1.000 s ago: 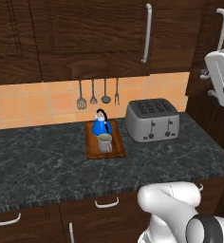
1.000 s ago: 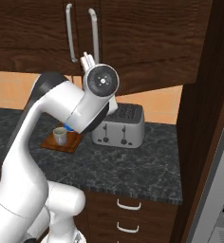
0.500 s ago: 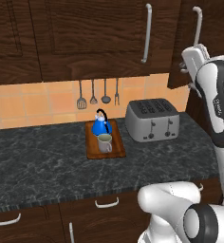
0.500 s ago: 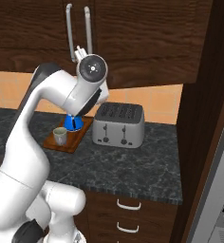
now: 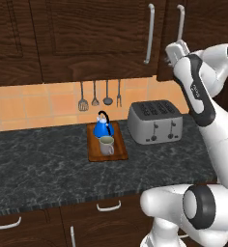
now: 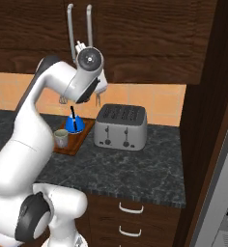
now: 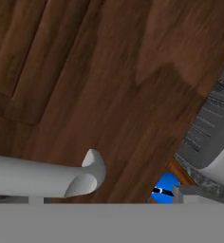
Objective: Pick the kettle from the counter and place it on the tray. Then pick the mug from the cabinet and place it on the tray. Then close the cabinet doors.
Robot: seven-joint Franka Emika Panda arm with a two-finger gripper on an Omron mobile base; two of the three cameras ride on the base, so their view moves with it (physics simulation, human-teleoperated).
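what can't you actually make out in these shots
- Gripper: in the left base view its fingertips blend into the cabinet doors, so the jaw gap is unreadable; in the right base view the arm's wrist hides it.
- Kettle: hand view, cut off by the bottom band.
- Tray: right base view, its near end is hidden behind the arm.
- Mug: too small to see inside.

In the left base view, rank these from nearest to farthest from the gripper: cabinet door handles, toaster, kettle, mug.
1. Cabinet door handles, right beside the gripper, up high.
2. Toaster, below on the counter.
3. Kettle, on the tray, further left.
4. Mug, just in front of the kettle; nearly tied.
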